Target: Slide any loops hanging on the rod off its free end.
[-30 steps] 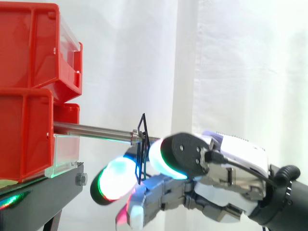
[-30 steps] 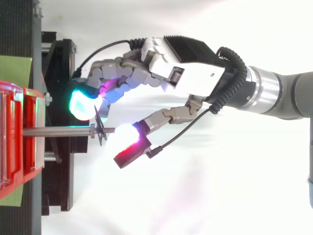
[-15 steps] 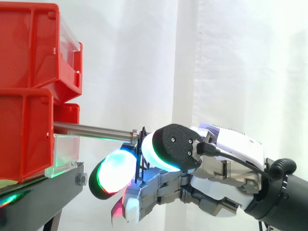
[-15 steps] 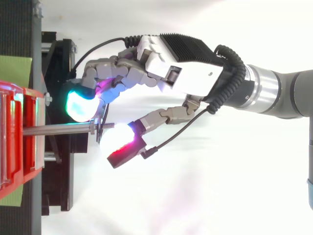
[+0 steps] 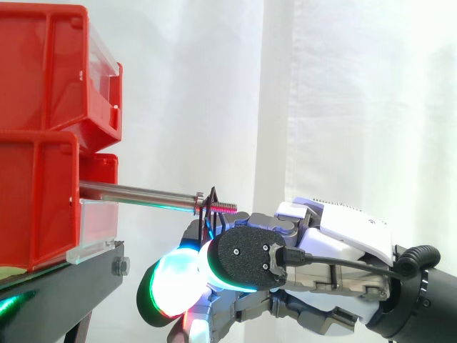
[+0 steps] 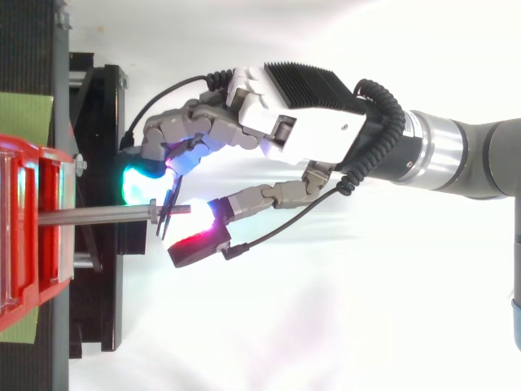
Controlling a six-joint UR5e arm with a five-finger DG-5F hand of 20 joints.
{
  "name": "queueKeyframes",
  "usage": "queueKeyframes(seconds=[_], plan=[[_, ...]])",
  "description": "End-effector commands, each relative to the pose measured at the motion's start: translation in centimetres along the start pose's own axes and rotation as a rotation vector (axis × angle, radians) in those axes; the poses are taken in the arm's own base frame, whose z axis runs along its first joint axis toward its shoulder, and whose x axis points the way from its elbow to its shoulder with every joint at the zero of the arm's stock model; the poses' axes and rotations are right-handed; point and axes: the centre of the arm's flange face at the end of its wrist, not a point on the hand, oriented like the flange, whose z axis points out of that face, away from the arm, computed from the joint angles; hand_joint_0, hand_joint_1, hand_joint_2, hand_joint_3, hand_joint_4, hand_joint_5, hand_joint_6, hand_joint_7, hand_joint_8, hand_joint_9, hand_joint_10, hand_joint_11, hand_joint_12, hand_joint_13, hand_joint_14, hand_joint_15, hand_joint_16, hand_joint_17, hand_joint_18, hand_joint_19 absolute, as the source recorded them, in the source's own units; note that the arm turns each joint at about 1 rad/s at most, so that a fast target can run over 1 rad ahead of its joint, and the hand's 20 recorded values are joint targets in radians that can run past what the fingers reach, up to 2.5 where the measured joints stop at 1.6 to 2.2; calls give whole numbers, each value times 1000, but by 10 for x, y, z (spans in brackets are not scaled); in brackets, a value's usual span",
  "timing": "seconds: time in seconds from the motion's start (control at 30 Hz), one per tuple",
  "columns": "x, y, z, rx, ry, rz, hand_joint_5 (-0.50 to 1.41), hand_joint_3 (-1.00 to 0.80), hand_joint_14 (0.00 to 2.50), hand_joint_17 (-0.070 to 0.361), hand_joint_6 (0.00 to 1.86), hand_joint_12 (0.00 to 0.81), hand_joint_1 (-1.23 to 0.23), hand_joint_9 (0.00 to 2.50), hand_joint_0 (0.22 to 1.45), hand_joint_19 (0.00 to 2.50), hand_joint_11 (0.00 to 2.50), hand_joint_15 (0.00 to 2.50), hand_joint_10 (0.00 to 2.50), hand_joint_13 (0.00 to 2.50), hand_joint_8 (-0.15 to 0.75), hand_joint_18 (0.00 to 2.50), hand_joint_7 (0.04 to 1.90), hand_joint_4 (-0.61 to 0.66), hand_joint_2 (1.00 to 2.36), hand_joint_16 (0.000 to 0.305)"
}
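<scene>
A steel rod (image 5: 136, 191) sticks out of the red bins (image 5: 39, 207) toward the right and ends in a threaded tip. A thin black loop (image 5: 211, 202) hangs on it just behind that tip, tilted in the top view (image 6: 168, 213). My hand (image 5: 343, 236) sits below and right of the rod's end. In the top view the hand (image 6: 301, 130) has its fingers curled, a cyan-glowing fingertip (image 6: 145, 175) on one side of the loop and the thumb's pad (image 6: 199, 236) on the other, pinching it. The thumb hides the loop's lower part in the side view.
Two red bins are stacked on a black stand (image 5: 64, 286) at the left. A white curtain hangs behind. Open space lies to the right of the rod's free end, where the arm (image 6: 464, 155) comes in.
The thumb has dropped below the rod and closed toward the fingers. The loop now stands lower and more tilted near the rod's tip.
</scene>
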Motion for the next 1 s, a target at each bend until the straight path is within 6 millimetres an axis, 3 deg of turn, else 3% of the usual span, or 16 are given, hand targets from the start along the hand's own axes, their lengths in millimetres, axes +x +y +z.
queueKeyframes(seconds=[0.0, 0.17, 0.3, 0.5, 0.6, 0.8, 0.97], plan=[[1, 1, 1, -6, 2, 1, -170, -262, 16, 118, 761, 319, -694, 985, 605, 550, 722, 450, 14, 942, 296, 818, 969, 165, 1014, 52], [0, 1, 1, -7, 2, 2, -164, -363, 17, 121, 727, 325, -682, 975, 565, 555, 719, 457, 15, 938, 298, 820, 959, 191, 1009, 54], [0, 1, 1, -8, 1, 2, -133, -500, 15, 134, 583, 349, -634, 965, 479, 544, 706, 447, 13, 931, 312, 828, 1131, 228, 1000, 59], [0, 1, 1, -7, -1, 2, -107, -500, 15, 133, 501, 345, -515, 956, 486, 567, 687, 455, 11, 904, 308, 794, 1228, 257, 1000, 59], [-1, 0, 1, -6, -2, 2, -102, -391, 16, 125, 503, 329, -458, 948, 537, 601, 643, 472, 16, 882, 287, 730, 1175, 250, 1007, 56], [-1, -1, 0, -5, 7, 13, -91, -261, 15, 136, 502, 352, -543, 999, 574, 573, 647, 457, 12, 916, 317, 778, 1197, 275, 1010, 60], [-2, -2, -1, -14, 23, 32, -88, -270, 15, 134, 502, 349, -577, 1008, 577, 565, 658, 451, 12, 922, 319, 794, 1243, 253, 1011, 60]])
